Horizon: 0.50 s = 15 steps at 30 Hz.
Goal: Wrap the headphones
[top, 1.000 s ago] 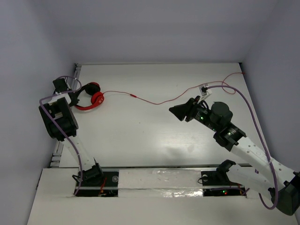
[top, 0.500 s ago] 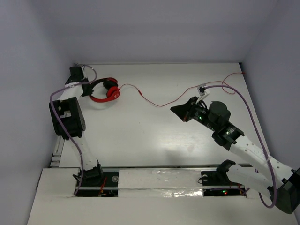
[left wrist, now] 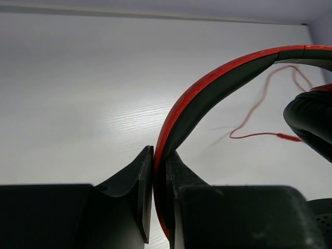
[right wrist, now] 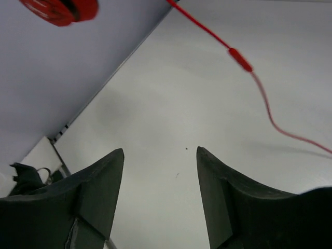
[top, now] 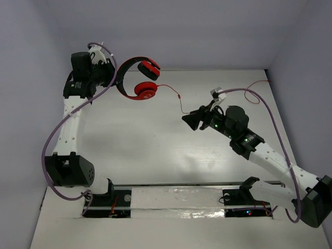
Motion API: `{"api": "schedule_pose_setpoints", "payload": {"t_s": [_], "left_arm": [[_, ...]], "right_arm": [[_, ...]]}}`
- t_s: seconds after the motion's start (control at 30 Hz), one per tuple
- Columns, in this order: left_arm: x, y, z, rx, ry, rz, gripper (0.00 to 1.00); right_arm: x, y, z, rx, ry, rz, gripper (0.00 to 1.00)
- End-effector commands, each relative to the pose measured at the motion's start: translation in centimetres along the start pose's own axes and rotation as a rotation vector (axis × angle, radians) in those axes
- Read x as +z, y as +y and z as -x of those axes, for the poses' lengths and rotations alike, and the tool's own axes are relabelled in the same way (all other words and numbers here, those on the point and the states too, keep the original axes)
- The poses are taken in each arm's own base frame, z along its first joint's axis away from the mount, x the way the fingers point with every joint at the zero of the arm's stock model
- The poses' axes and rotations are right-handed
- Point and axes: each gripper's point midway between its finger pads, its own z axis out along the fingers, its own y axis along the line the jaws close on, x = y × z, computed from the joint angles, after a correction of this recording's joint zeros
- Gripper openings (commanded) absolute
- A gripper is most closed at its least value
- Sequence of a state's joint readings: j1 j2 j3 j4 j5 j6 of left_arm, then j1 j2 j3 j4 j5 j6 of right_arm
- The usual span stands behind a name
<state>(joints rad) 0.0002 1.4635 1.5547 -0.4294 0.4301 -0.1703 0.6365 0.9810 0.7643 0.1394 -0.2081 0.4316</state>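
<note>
**Step in hand: presenting the cable for winding**

1. We hold the headphones (top: 144, 91) in the air above the far-left corner of the table (top: 145, 135). The left gripper (top: 115, 78) is clamped on the headband (left wrist: 207, 88). In the left wrist view the band sits edge-on between both fingers, with no gap showing.
2. The ear cups hang toward the middle of the table. The thin red cable (top: 167, 88) leaves the lower cup, drops toward the table centre and runs on to the far-right corner.
3. The right gripper (top: 188, 120) hovers over the table centre with its jaws apart and nothing between them. In its own wrist view the cable passes beyond the fingers, not through them.

**To do this well**

- We judge that the next move is to bring the right gripper onto the cable close to the small in-line piece (right wrist: 239, 58), then pinch it lightly.
- Keep some slack in the cable. A taut pull could twist the band out of the left gripper.
- Lay the turns around the band between the cups.
- Watch the purple arm cable (top: 264, 104) near the table's far-right corner, where the red cable's tail could snag.
</note>
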Motion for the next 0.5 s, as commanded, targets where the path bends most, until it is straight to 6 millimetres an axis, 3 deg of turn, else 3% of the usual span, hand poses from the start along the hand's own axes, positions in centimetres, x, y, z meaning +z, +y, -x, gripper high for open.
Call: {"api": "schedule_pose_setpoints", "payload": {"t_s": [0.0, 0.1, 0.13, 0.2, 0.23, 0.3, 0.33, 0.43, 0.47], "left_arm": [[-2.5, -5.3, 1.4, -0.036, 0.005, -0.225, 0.00], [-4.1, -6.7, 2.0, -0.013, -0.012, -0.271, 0.00], [-4.4, -7.0, 1.9, -0.012, -0.014, -0.283, 0.00], [-5.1, -8.3, 1.8, -0.009, -0.023, -0.335, 0.00], [-5.3, -8.9, 1.7, -0.009, -0.023, -0.357, 0.00], [-5.6, -9.3, 2.0, -0.008, -0.031, -0.369, 0.00], [-5.7, -9.4, 2.1, -0.011, -0.032, -0.374, 0.00], [-6.9, -10.4, 3.0, -0.005, -0.054, -0.406, 0.00], [-7.3, -10.7, 3.4, 0.000, -0.067, -0.412, 0.00]], "right_arm": [[2.1, 0.4, 1.6, -0.120, -0.036, 0.038, 0.65], [4.1, -1.5, 0.7, -0.180, -0.032, -0.002, 0.73], [4.7, -1.7, 1.4, -0.195, -0.076, -0.008, 0.74], [6.2, -2.8, -0.3, -0.211, -0.034, -0.016, 0.75], [6.8, -2.7, 0.0, -0.219, -0.051, -0.003, 0.75], [8.1, -3.1, -1.7, -0.224, 0.012, 0.022, 0.75], [8.4, -3.0, -1.5, -0.228, 0.004, 0.029, 0.75], [8.7, -6.1, -1.0, -0.229, -0.061, -0.104, 0.73], [8.7, -6.2, -1.1, -0.233, -0.060, -0.108, 0.72]]}}
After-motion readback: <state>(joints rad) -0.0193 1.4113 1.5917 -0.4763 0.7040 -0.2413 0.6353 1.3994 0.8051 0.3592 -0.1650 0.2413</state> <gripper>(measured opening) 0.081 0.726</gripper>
